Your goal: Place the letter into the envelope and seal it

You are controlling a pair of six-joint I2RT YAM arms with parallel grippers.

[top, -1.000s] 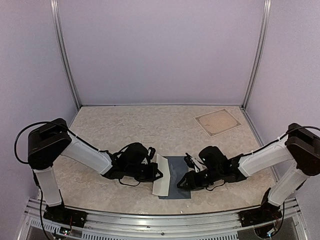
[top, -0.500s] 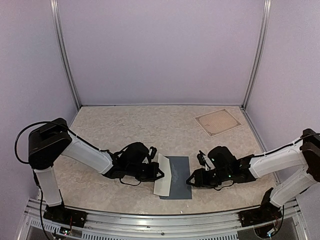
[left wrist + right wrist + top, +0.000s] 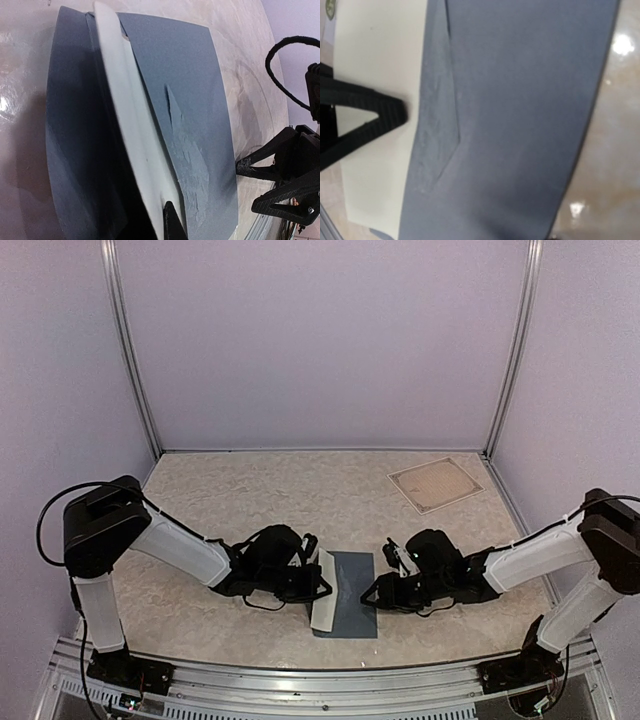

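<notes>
The slate blue-grey envelope [image 3: 355, 606] lies flat on the table between the two arms, its flap [image 3: 70, 130] folded out to the left. The white letter [image 3: 324, 600] stands tilted over the envelope's left side, its edge in the opening [image 3: 135, 125]. My left gripper [image 3: 316, 586] is shut on the middle of the letter's left side. My right gripper [image 3: 376, 592] sits at the envelope's right edge, its two fingers spread apart [image 3: 247, 185] with one tip at the paper's edge. The right wrist view shows the envelope [image 3: 520, 110] and letter [image 3: 375, 70], not its own fingers.
A beige square mat [image 3: 435, 483] lies at the back right of the table. An aluminium rail [image 3: 320, 682] runs along the near edge, and frame posts stand at the back corners. A black cable [image 3: 280, 75] loops above the right gripper.
My right gripper drew away to the right, then came back left to the envelope's right edge, its fingers wider apart. The left gripper kept its hold on the letter and barely moved.
</notes>
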